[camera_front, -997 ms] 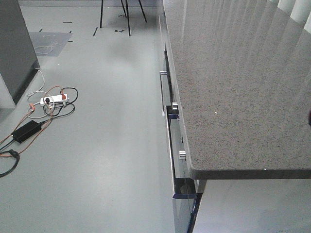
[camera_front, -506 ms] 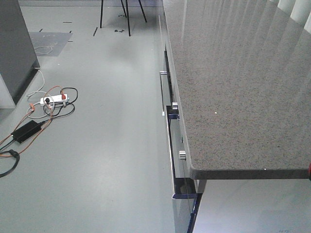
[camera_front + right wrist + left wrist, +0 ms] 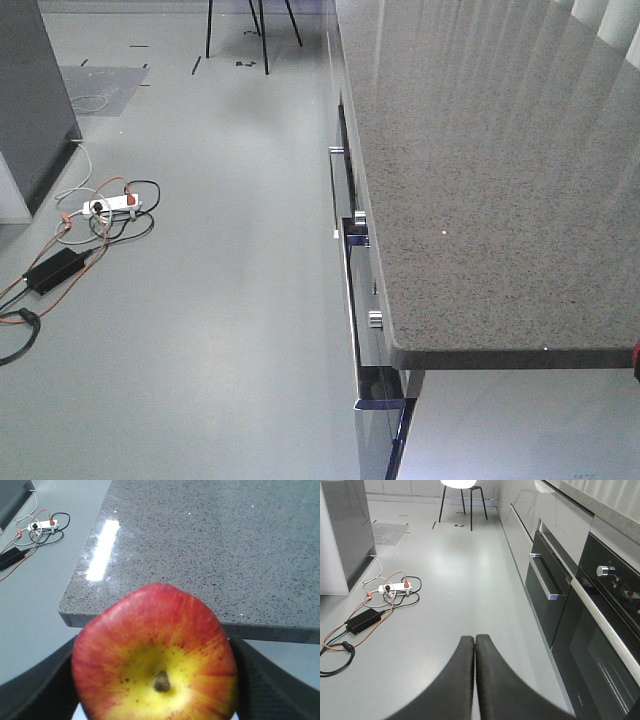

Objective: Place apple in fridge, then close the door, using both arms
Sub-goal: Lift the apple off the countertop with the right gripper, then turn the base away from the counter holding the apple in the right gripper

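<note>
**Ana:** Where was the apple (image 3: 155,655)?

**Ben:** In the right gripper (image 3: 154,680). Its dark fingers (image 3: 40,680) pressed against both sides of the fruit, so that hand was clamped on it. The stem dimple faced the wrist camera, yellow around the stem and red towards the edges.

**Ana:** And what lay behind it?

**Ben:** The speckled grey countertop (image 3: 210,545). The apple showed against the near edge of the slab, close to its corner. It was held higher than that edge.

**Ana:** What of the left gripper (image 3: 474,640)?

**Ben:** Its two black fingers lay pressed together with nothing between them. It pointed along the grey floor (image 3: 465,575), beside the run of built-in units, where an oven (image 3: 600,645) with a long metal handle (image 3: 543,577) stood to its right.

**Ana:** Anything on the floor?

**Ben:** A white power strip (image 3: 392,587) in a tangle of black and orange cables, with a black adapter brick (image 3: 364,620) nearby. A white chair (image 3: 462,485) on dark legs stood at the far end.
</note>
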{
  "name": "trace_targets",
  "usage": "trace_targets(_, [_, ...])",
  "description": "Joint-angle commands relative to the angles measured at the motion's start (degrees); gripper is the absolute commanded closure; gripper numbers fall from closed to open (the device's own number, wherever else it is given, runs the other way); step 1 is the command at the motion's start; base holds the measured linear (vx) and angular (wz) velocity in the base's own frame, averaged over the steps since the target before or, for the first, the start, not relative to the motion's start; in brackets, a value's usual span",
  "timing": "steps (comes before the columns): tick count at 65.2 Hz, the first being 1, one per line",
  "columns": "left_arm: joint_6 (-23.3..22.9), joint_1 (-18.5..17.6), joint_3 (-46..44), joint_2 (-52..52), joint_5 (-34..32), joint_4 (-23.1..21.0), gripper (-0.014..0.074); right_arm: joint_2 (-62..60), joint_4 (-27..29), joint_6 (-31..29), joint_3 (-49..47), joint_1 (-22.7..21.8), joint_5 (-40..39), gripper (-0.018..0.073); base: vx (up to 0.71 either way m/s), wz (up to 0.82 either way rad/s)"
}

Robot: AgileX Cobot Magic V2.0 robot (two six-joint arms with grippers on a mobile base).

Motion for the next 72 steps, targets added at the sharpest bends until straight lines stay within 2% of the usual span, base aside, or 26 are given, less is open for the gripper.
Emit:
trace_targets(1, [-0.4, 0.0, 1.1, -0.8, -4.2, -0.2, 0.0601, 0.3, 1.0, -0.1, -1.6, -0.2, -3.7, 0.0474, 0.0, 0.0])
trace_targets(72, [-0.4, 0.0, 1.1, -0.8, -4.2, -0.2, 0.0601, 0.3, 1.0, -0.1, -1.6, -0.2, -3.6, 0.0474, 0.0, 0.0])
